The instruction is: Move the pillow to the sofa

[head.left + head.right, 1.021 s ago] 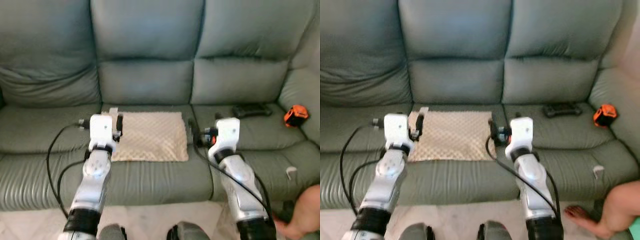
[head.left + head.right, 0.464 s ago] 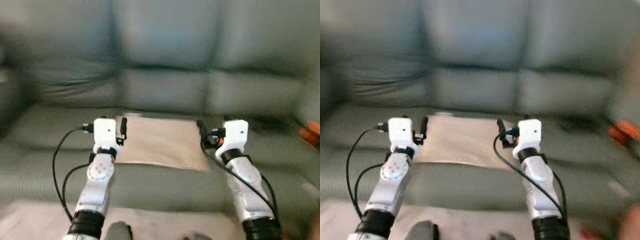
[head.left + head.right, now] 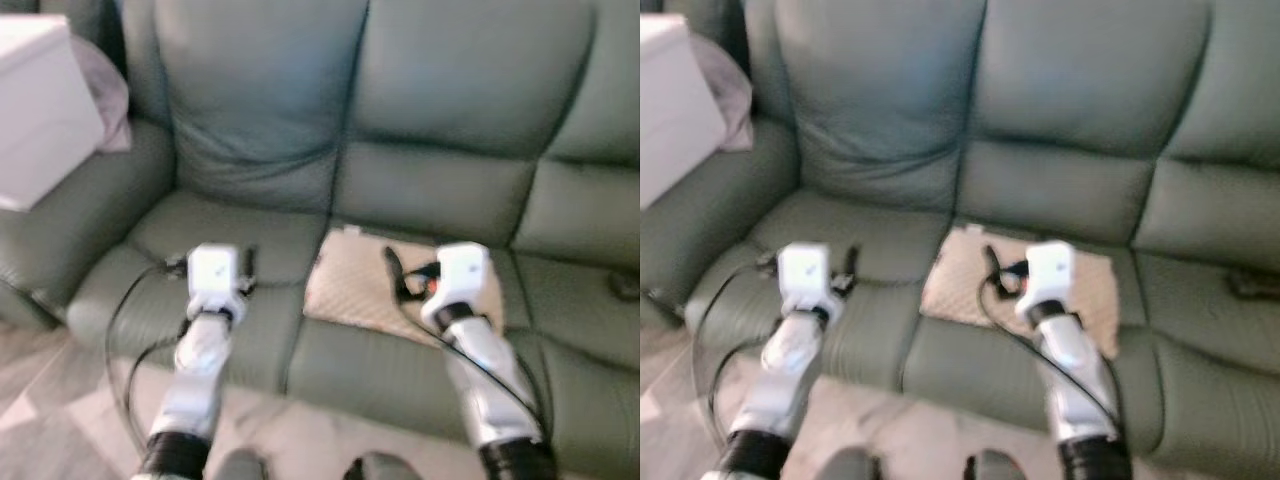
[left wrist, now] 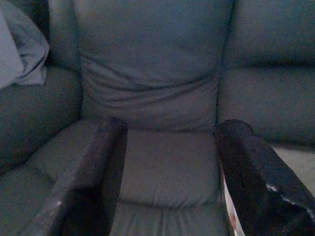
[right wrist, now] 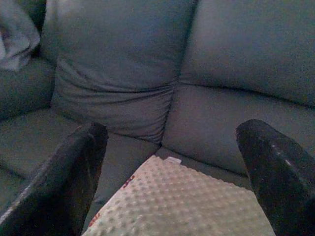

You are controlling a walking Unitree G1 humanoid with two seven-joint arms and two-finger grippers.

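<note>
Green-grey leather covers the big soft sofa (image 3: 450,120), and in the left eye view one flat beige bumpy pillow (image 3: 355,290) lies on its middle seat. So the pillow sits on the sofa, and I think the job is near its end. The left tool (image 3: 247,268) hovers over the next seat, apart from the pillow. The right tool (image 3: 392,270) hovers just above the pillow. One white box (image 3: 35,105) sits by the sofa arm.

In the left wrist view, the two black fingers (image 4: 96,182) are spread wide with nothing between them.

In the right wrist view, the two fingers (image 5: 74,172) are also spread wide and hold nothing, with the pillow below. Next, both arms only need to pull away.
</note>
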